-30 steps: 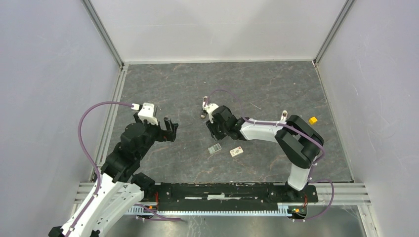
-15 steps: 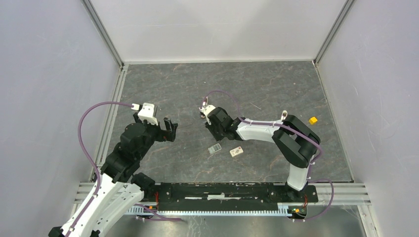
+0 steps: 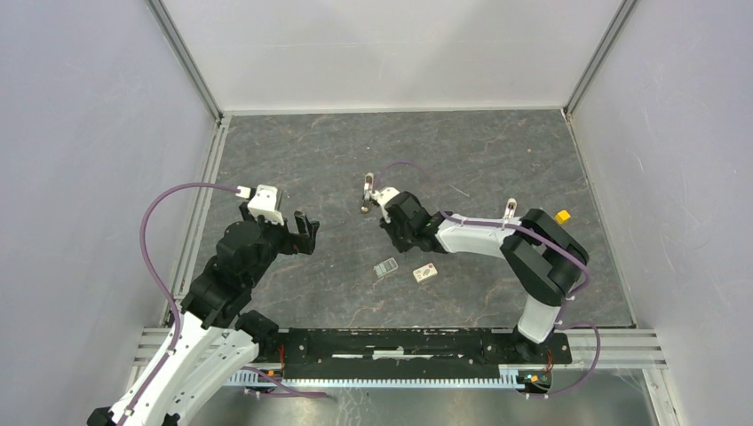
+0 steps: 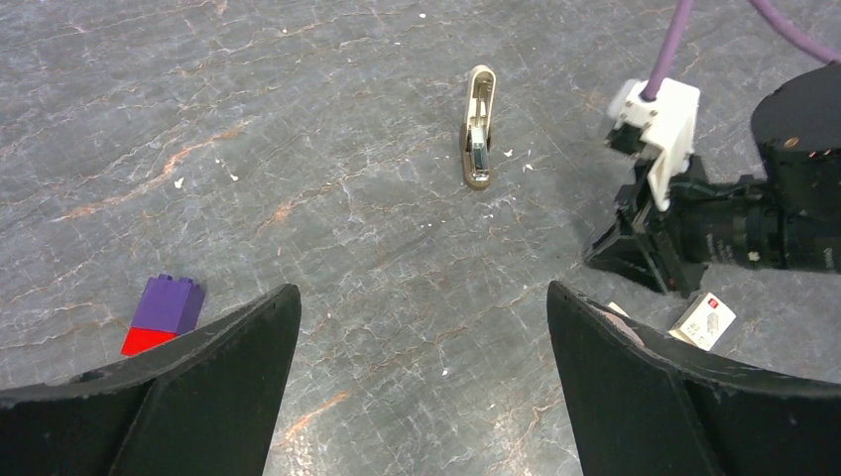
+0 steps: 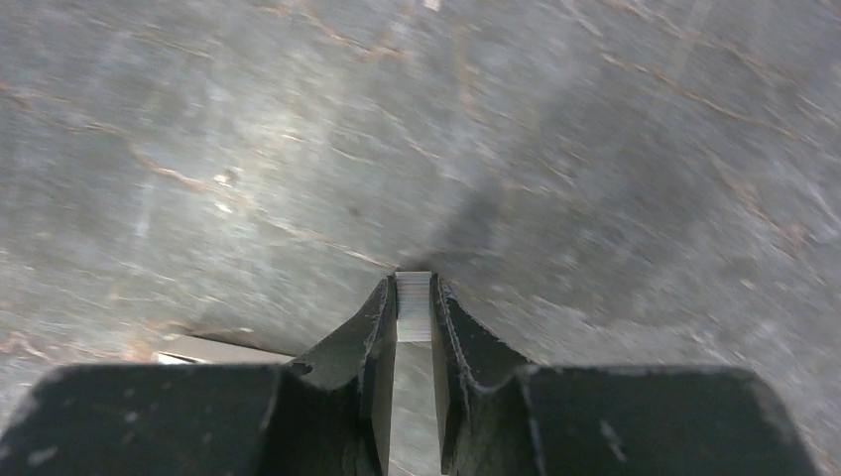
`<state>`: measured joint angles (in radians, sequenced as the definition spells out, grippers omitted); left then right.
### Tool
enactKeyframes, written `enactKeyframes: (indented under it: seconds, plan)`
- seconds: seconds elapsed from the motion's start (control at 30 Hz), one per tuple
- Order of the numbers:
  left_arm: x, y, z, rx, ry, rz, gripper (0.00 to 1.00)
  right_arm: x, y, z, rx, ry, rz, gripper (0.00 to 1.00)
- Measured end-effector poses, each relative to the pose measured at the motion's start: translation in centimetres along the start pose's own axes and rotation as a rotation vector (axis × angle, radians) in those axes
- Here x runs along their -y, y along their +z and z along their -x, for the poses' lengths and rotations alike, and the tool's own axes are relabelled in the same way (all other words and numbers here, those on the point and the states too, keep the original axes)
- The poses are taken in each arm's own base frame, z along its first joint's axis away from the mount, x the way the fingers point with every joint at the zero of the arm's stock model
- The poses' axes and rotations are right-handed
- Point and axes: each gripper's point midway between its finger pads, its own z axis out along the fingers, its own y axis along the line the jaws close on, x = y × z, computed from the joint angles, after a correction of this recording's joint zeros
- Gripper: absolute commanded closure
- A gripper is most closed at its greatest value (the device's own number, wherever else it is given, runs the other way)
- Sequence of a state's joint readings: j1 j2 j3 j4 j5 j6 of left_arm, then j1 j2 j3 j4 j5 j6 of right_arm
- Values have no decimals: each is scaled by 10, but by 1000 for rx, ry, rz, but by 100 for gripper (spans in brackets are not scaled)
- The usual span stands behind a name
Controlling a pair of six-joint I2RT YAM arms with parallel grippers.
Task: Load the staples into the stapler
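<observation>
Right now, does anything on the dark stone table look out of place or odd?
Two things do not belong to stapling: a purple and red toy brick lying apart from the small beige stapler, and a yellow cube near the right side of the table. Small white crumbs lie scattered near the stapler. Nothing looks damaged.

Staple strip (pale, ridged) in right pincer

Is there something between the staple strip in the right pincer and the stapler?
Nothing visible does. The right pincer is shut on the staple strip, and only bare tabletop lies between it and the stapler.
</observation>
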<state>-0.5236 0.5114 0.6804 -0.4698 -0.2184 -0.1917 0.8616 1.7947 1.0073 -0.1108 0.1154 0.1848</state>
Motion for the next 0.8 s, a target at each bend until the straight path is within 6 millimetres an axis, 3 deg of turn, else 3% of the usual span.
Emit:
enactKeyframes:
  seconds: [0.07, 0.43, 0.8]
  plan:
    - [1, 0, 0, -1, 0, -3, 0, 14, -5, -4, -3, 23, -19, 78]
    - [1, 0, -7, -30, 29, -12, 0, 131, -57, -23, 55, 236, -244, 79]
    - [5, -2, -10, -31, 32, -41, 0, 213, -113, -77, 60, 432, -483, 78]
